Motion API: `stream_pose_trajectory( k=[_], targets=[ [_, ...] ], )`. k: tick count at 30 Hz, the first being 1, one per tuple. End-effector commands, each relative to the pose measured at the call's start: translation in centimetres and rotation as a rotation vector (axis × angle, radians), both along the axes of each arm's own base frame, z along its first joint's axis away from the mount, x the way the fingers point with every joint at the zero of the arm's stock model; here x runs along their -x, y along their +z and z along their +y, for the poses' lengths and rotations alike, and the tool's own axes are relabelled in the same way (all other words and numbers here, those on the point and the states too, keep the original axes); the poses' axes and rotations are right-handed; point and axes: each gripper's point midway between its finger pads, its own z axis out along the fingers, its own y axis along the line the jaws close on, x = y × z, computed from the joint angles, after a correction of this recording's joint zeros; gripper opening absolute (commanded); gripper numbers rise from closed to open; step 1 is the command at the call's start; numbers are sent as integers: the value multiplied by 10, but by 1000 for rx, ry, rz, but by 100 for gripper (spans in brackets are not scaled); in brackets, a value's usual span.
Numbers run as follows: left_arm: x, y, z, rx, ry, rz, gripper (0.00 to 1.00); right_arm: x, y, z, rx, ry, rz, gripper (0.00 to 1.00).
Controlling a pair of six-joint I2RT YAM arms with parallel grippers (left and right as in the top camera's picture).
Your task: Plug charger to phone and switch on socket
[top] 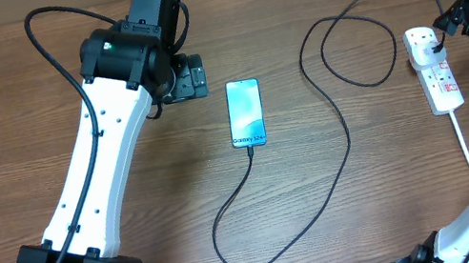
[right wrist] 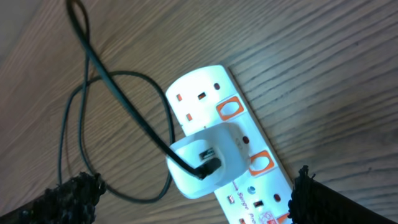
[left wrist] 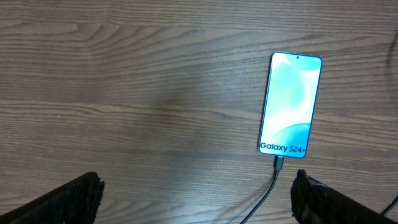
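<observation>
Left gripper [left wrist: 196, 186]: jaws wide, empty, hanging over bare table [left wrist: 124, 93] just left of the phone [top: 246, 113]. Any drift right passes high over the phone.

Phone lies flat mid-table, screen lit, cable [top: 350, 145] tip seated in its bottom edge. The cable loops loosely across to the power strip [top: 441, 80] on the right.

Right gripper [right wrist: 196, 183]: jaws wide, empty, above the strip's white adapter [right wrist: 211, 155].

Risks:
- a finger snags the cable loop and yanks a plug
- it presses the wrong one of the switches [right wrist: 229, 109]
- the strip slides under the push

Can't tell if a switch is on.
</observation>
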Motion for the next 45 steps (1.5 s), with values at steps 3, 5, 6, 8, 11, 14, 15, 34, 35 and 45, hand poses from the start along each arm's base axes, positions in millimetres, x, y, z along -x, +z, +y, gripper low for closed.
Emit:
stream_pose_trajectory(
  k=[3,5,6,8,11,14,15,34,35,45],
  targets=[
    [-3,3,3,-16,-5,-13,100,1,-16,8,-38,13,-9,100],
    [-3,3,3,-17,-5,-13,100,0,-19,8,-35,14,-13,100],
    [-3,3,3,-17,-5,-13,100,0,-21,8,-33,14,-15,100],
    [-3,3,3,-16,-5,-13,100,0,-26,9,-32,16,-17,100],
    [-3,3,3,-17,-5,-13,100,1,-33,13,-35,23,-12,100],
    [-3,3,3,-17,-5,-13,100,0,-39,19,-34,35,-13,100],
    [-3,3,3,-17,-5,-13,100,0,-41,21,-35,38,-13,100],
    [-3,3,3,-17,-5,-13,100,-4,-51,32,31,63,23,100],
    [-3,3,3,-16,-5,-13,100,-4,-51,32,34,61,24,100],
    [-3,3,3,-16,-5,-13,100,-1,-64,31,31,57,56,100]
  ],
)
